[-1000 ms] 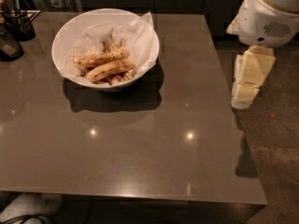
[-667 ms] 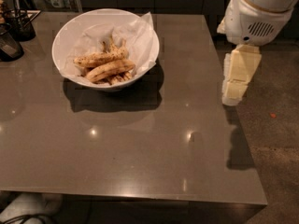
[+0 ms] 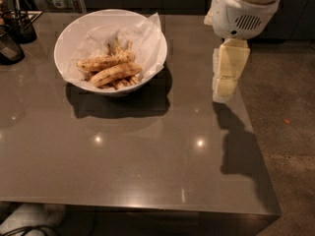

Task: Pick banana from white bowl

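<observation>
The white bowl, lined with crumpled white paper, stands on the far left part of the grey table. Inside lies the banana, plump and yellow-tan, in front of a brown-speckled banana, with smaller pieces under them. My gripper hangs from the white arm housing above the table's right edge. It points down, well to the right of the bowl and apart from it, and holds nothing that shows.
Two small dark containers stand at the table's far left edge. The table's right edge drops to a grey floor. The gripper's shadow lies at the front right corner.
The arm and gripper have moved left, from beside the table's right edge to over it, closer to the bowl. The bowl and bananas have not moved.
</observation>
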